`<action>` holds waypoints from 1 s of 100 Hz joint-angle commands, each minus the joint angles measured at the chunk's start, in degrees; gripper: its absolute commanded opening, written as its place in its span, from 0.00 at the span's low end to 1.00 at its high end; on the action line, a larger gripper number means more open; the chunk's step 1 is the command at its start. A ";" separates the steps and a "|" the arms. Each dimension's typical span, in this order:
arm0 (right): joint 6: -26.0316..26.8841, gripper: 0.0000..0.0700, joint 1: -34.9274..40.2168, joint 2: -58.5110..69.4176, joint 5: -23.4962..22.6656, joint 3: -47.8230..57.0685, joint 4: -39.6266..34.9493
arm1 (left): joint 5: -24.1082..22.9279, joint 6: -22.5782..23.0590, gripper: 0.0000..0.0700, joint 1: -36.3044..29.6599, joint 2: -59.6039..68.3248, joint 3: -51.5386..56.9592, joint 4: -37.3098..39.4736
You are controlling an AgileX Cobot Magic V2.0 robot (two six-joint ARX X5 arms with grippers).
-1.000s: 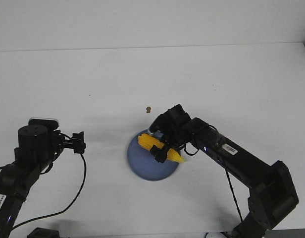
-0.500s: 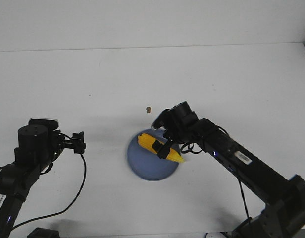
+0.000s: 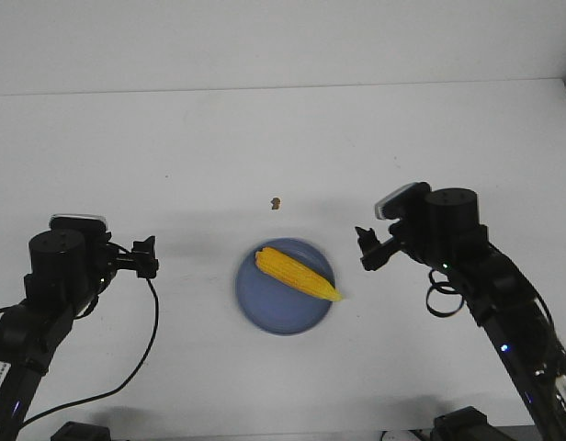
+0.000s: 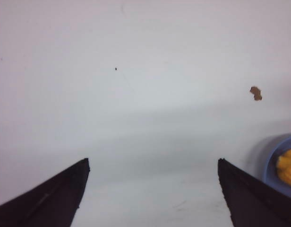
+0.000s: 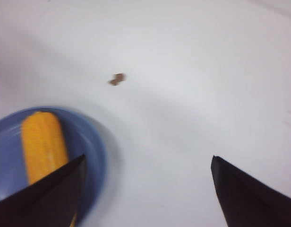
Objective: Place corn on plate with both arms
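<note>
1. The corn (image 3: 298, 274) lies on the plate (image 3: 265, 315), set diagonally. Its blunt end points toward the far left rim, and its tapered tip reaches just past the near right rim.
2. The plate rests flat on the white surface (image 3: 283, 147), roughly midway between the two arms.
3. The right pincer (image 3: 367, 250) hangs just beside the plate, on its right, and touches neither the plate nor the corn. In the right wrist view its two black fingers (image 5: 55, 189) stand wide apart with only bare surface between them. It is open and holds nothing.
4. The right wrist view also shows the plate (image 5: 91, 146) and the corn (image 5: 41, 142) off to one side of the finger gap, with one finger overlapping the plate's edge in that picture.
5. The left pincer (image 3: 145, 257) sits well to the left of the plate. In the left wrist view its fingers (image 4: 51, 198) are likewise spread wide over bare surface. It is open and holds nothing.
6. The left wrist view catches only a sliver of the plate (image 4: 278, 158) and the corn (image 4: 288, 166) at the picture's edge.
7. A small brown speck (image 3: 276, 202) lies on the surface beyond the plate, apart from it.
</note>
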 commanded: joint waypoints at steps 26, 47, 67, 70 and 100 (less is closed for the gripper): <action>4.74 0.78 -9.31 -18.88 2.21 -13.62 5.75 | 0.09 1.18 0.78 0.24 -8.13 0.39 3.21; 6.93 0.78 -10.45 -30.60 3.45 -22.18 9.46 | 0.04 2.27 0.78 0.39 -17.51 -4.59 6.08; 9.16 0.78 -10.43 -39.34 4.74 -27.04 11.13 | -1.66 1.38 0.78 0.66 -27.32 -14.14 8.33; 9.18 0.78 -10.43 -40.35 4.74 -27.08 11.10 | -2.19 1.27 0.78 0.66 -28.59 -15.61 8.37; 9.16 0.78 -10.43 -45.70 4.74 -28.06 9.44 | -3.02 0.70 0.78 0.63 -37.24 -20.98 6.69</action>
